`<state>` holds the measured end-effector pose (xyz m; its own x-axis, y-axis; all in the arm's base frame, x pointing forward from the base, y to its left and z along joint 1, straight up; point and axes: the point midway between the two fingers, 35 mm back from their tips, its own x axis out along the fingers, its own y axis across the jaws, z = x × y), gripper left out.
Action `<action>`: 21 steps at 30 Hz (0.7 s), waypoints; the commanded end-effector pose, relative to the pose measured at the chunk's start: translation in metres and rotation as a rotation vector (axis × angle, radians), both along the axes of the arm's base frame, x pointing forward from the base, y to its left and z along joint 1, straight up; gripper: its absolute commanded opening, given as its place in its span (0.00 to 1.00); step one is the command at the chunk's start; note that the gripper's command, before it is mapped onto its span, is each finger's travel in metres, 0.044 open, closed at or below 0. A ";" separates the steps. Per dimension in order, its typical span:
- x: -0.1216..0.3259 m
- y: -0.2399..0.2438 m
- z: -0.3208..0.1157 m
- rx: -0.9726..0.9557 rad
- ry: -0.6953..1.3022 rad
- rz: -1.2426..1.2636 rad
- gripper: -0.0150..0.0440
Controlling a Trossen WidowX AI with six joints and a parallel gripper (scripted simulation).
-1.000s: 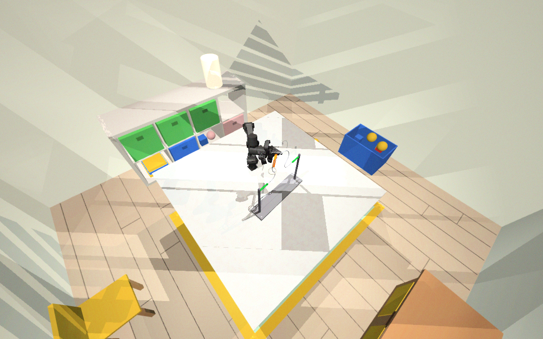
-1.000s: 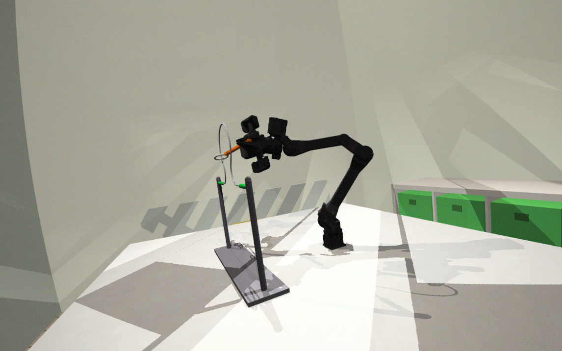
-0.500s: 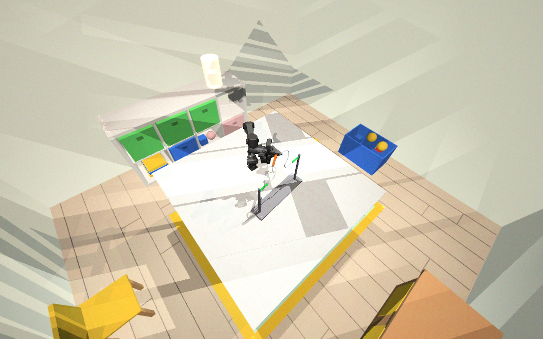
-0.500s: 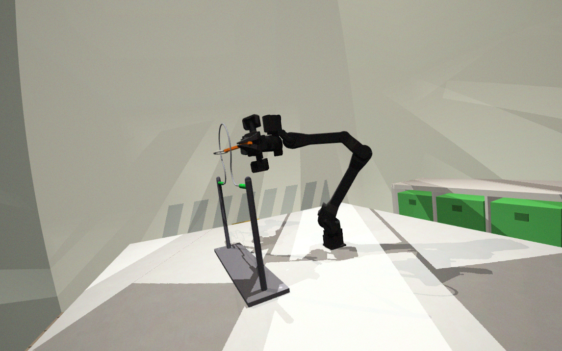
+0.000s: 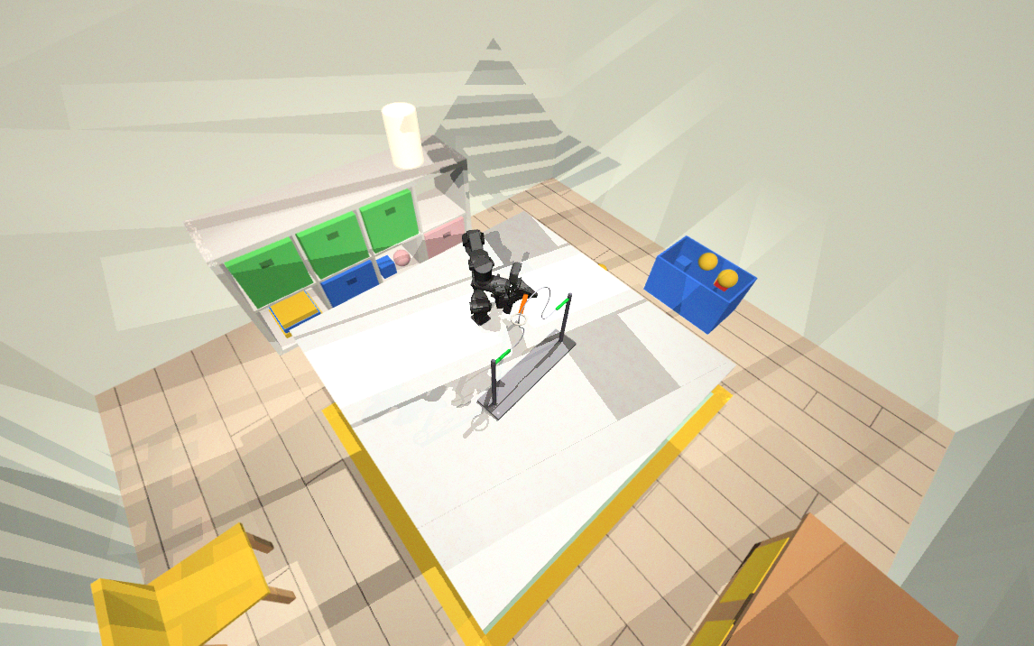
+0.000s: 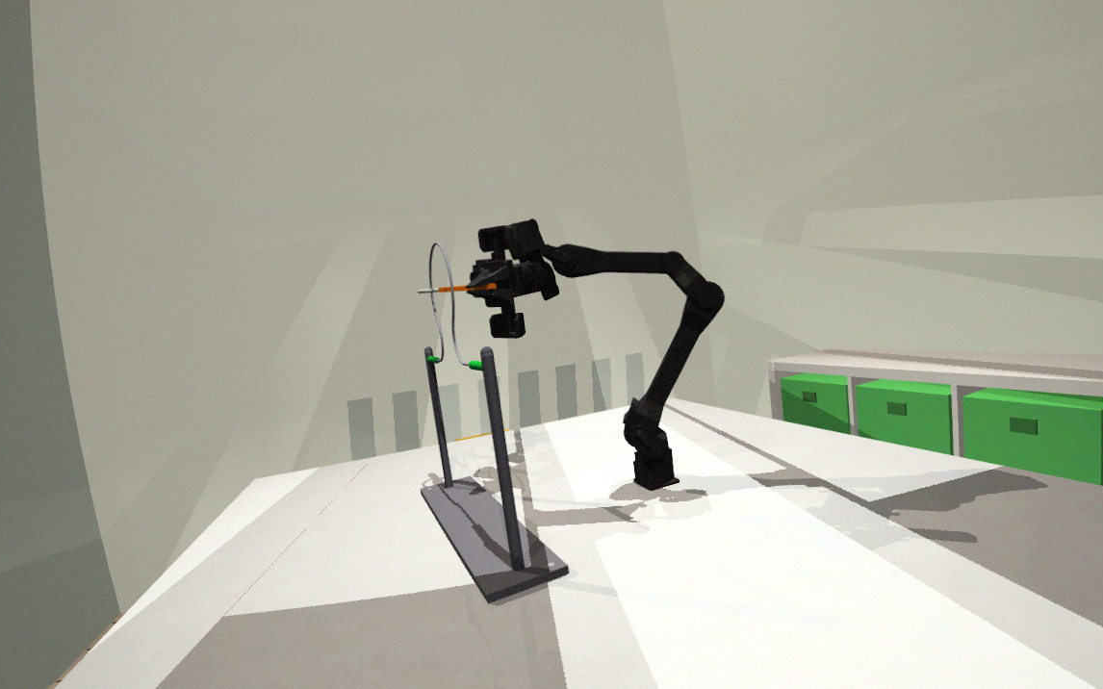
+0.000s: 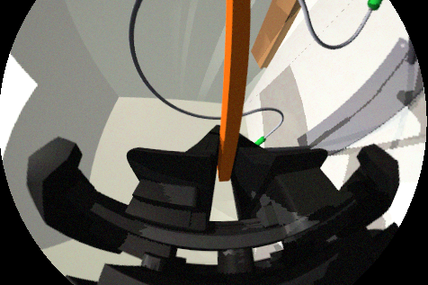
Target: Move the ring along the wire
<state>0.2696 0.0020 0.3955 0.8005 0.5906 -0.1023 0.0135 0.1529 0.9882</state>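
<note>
My gripper (image 5: 528, 295) (image 6: 480, 288) (image 7: 221, 129) is shut on the far end of the orange handle (image 5: 522, 304) (image 6: 457, 289) (image 7: 236, 53). The grey ring (image 6: 424, 291) is seen edge-on, nearly level, around the grey wire (image 6: 436, 245) (image 7: 131, 37), partway up the strand from the far post (image 6: 438, 419). This is the lower left post (image 5: 493, 381) in the top view. The green parts (image 5: 503, 355) (image 5: 562, 304) (image 6: 433, 359) (image 6: 476, 365) carry no ring. Ring-wire contact cannot be told; the wrist view cuts off most of the ring.
The other post (image 5: 565, 320) (image 6: 500, 453) stands on the same grey base (image 5: 525, 377) (image 6: 470, 530). The wire's tall loop rises close beside my fingers. A shelf with green boxes (image 5: 332, 244) (image 6: 894, 417) stands behind the arm, and a blue bin (image 5: 686, 300) beyond the table.
</note>
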 end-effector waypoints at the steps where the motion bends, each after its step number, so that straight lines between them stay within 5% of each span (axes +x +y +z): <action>1: 0.001 -0.001 -0.001 -0.055 -0.005 -0.002 0.00; 21: 0.002 -0.003 -0.010 -0.325 -0.023 -0.010 0.00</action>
<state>0.2699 -0.0004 0.3867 0.8090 0.5334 -0.2471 -0.0026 0.4235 0.9059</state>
